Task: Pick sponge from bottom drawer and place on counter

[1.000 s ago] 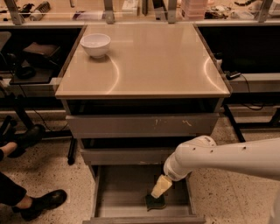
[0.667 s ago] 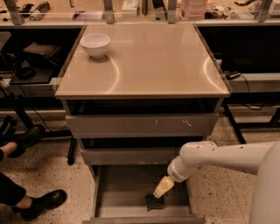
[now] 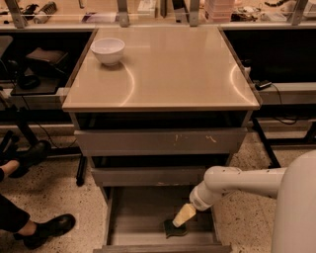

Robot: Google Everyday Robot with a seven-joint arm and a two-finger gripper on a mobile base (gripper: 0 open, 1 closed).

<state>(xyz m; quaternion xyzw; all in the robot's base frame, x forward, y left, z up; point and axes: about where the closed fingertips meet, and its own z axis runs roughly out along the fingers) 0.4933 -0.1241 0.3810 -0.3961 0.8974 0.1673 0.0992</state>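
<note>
The bottom drawer is pulled open below two shallower grey drawers. The sponge, a small dark pad, lies on the drawer floor towards the right front. My gripper reaches down into the drawer from the white arm at the right, and its cream-coloured fingers are still above the sponge. The counter is the glossy tan top of the cabinet above.
A white bowl stands at the counter's back left. A cluttered shelf with metal posts runs behind. A person's black shoes are on the floor at the left. Cables and a desk frame flank the cabinet.
The gripper has shifted slightly right and lower in the drawer, down towards the sponge. The sponge has stayed in the same place.
</note>
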